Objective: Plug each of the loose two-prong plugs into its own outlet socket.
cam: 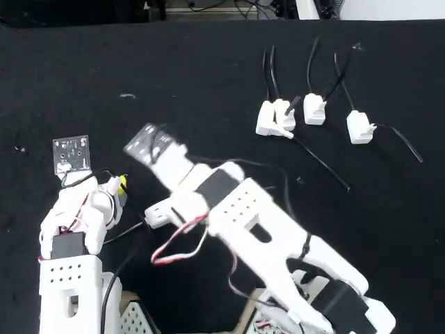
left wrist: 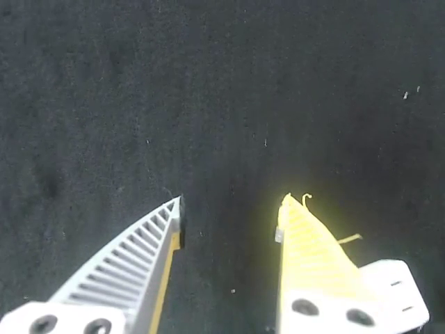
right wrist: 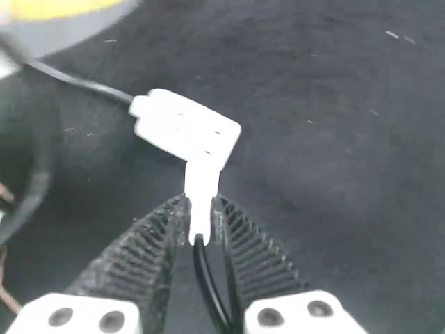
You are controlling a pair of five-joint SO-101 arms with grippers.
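My right gripper (right wrist: 200, 205) is shut on a white two-prong plug (right wrist: 201, 184) whose black cable runs back between the fingers. The plug's front meets a white socket block (right wrist: 184, 129) held up above the black cloth, with its own black cable leading away. In the high view this block (cam: 158, 214) sticks out from under the right arm's wrist (cam: 177, 170). My left gripper (left wrist: 229, 216) stands open over bare cloth, holding nothing, and sits at the near left (cam: 119, 185), close to the socket block.
Several more white plug and socket pieces with black cables lie at the back right: a pair (cam: 274, 118), one (cam: 314, 109) and another (cam: 359, 127). A long cable (cam: 320, 163) trails from the pair toward the right arm. Black cloth (cam: 83, 76) covers the table.
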